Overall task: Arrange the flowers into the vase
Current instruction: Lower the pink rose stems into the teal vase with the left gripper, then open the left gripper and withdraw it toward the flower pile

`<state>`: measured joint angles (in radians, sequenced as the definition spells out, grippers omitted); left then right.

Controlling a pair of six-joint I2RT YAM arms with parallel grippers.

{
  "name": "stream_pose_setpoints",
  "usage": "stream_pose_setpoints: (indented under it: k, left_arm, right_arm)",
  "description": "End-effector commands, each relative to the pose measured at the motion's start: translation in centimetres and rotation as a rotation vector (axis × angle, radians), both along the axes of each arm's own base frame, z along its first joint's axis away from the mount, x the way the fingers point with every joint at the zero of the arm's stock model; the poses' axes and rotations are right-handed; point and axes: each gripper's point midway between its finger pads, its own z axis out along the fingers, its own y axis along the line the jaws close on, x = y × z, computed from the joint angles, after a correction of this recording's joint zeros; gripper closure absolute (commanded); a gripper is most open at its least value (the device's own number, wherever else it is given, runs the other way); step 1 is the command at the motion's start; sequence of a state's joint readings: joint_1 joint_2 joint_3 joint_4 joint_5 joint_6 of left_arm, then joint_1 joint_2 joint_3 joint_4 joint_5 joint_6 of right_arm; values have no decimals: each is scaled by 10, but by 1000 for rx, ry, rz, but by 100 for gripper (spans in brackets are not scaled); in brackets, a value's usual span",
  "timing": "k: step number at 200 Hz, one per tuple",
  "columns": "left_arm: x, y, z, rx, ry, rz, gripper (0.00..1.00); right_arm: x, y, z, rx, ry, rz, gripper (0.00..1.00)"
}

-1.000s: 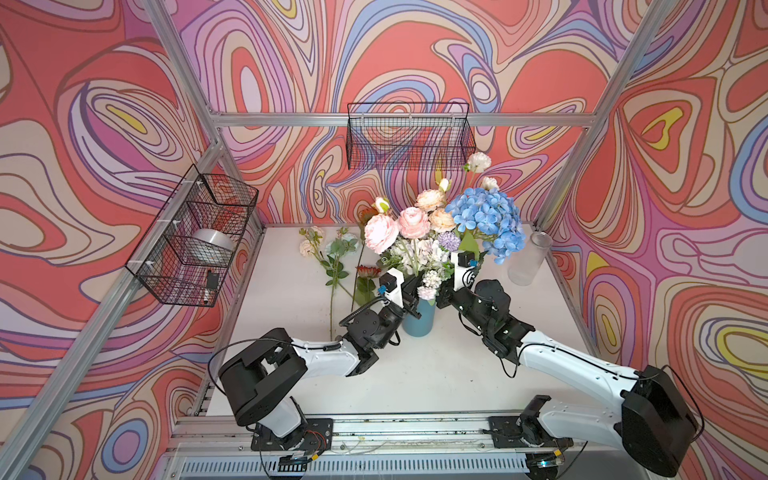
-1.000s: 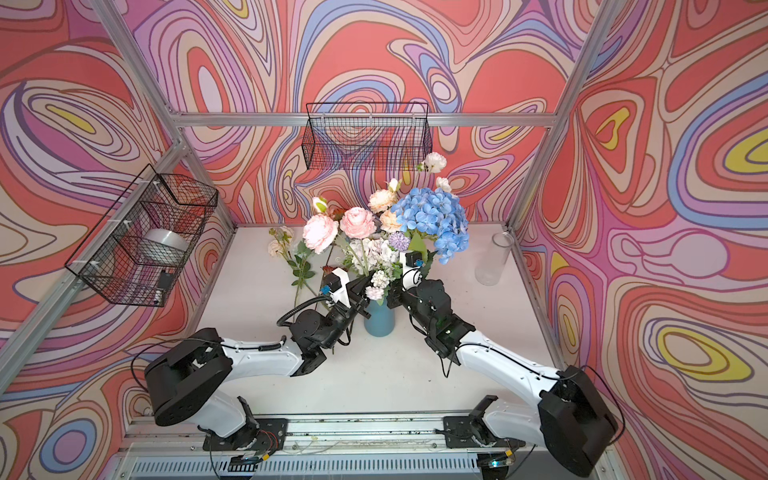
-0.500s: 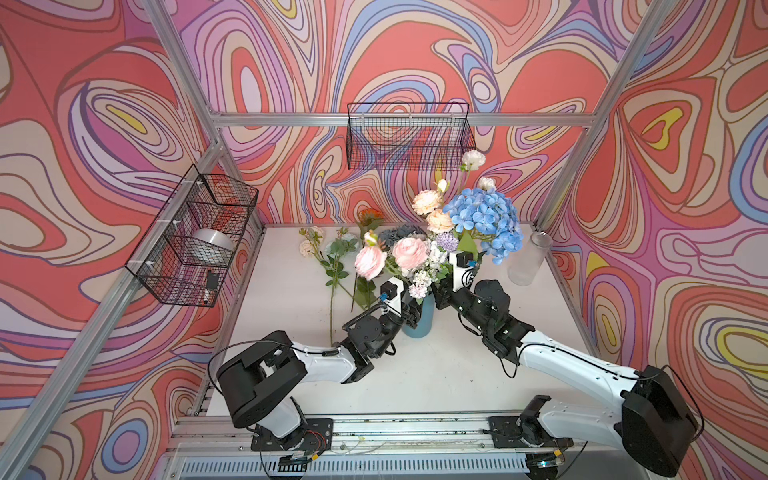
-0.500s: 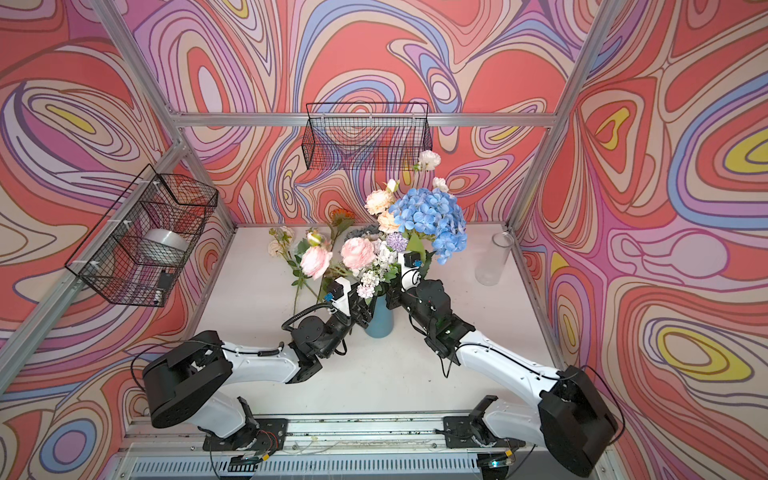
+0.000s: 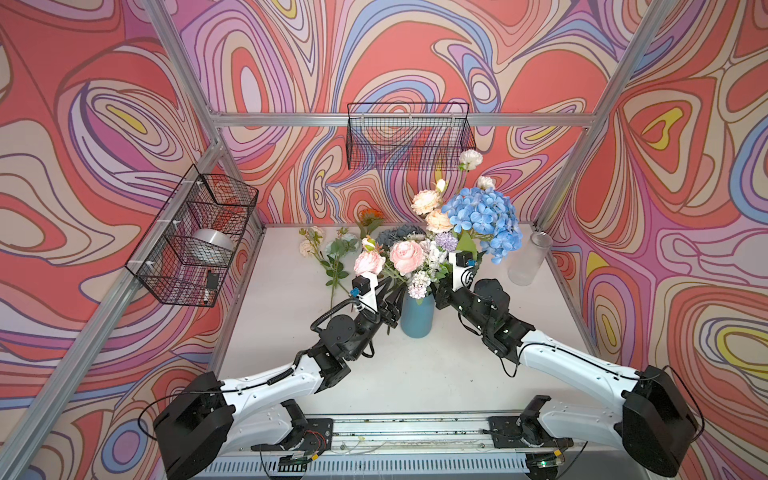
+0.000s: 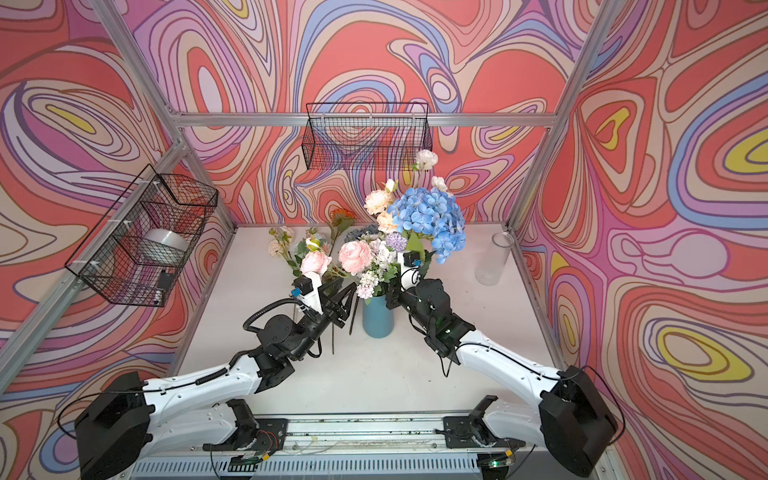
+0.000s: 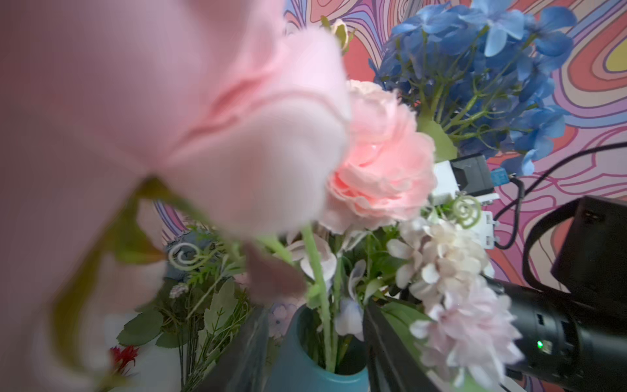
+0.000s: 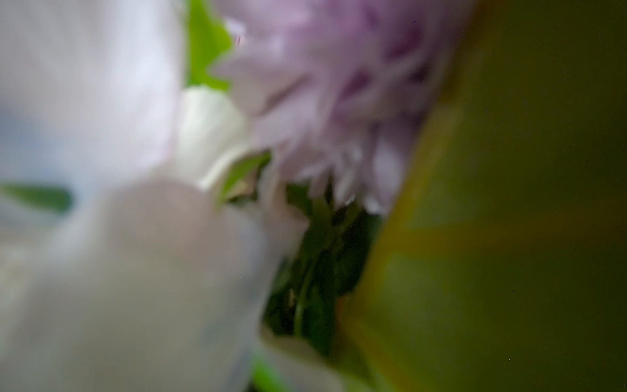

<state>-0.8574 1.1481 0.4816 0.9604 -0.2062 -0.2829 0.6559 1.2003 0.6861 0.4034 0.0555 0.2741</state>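
Observation:
A teal vase (image 5: 417,320) (image 6: 377,322) stands mid-table, holding the flowers: a big blue hydrangea (image 5: 484,220) (image 7: 481,68), cream and peach blooms, lilac-white sprays and two pink peonies (image 5: 406,257) (image 6: 316,262). My left gripper (image 5: 392,300) (image 7: 314,346) is open at the vase's left side. Its dark fingers (image 7: 244,342) stand either side of the vase mouth (image 7: 305,370), and a green peony stem runs down between them untouched. My right gripper (image 5: 438,291) reaches into the foliage at the vase's right; its fingertips are hidden, and blurred petals fill the right wrist view.
Loose flowers lie at the back left of the table: a leafy cream spray (image 5: 309,247), an orange sunflower (image 5: 371,215) and a dusty-blue rose (image 5: 399,233). An empty glass jar (image 5: 528,259) stands at the right. Wire baskets hang on the left wall (image 5: 195,237) and the back wall (image 5: 409,137).
The two pink peonies dropped lower into the vase. My left gripper, shut on their stem a second ago, has let go and opened. The right arm has barely moved.

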Motion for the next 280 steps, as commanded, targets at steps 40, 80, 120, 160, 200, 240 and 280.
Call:
stream_pose_setpoints:
  k: [40,80,120,160,200,240,280]
  left_arm:
    - [2,0,61,-159,-119,-67,64]
    - [2,-6,68,-163,-144,-89,88]
    - [10,-8,37,-96,-68,-57,100]
    - [17,-24,-9,-3,32,-94,100]
    - [12,-14,-5,8,44,-74,60]
    - [0,10,-33,68,163,-29,44]
    - [-6,72,-93,130,334,207,57]
  right_arm:
    - [2,1,13,20,-22,3,75]
    - [2,2,14,13,-25,6,75]
    - [1,1,15,9,-30,5,75]
    - [1,1,13,5,-25,5,75]
    - [1,1,14,6,-24,5,74]
    - [2,4,13,5,-16,17,65]
    - [0,3,10,10,-1,15,45]
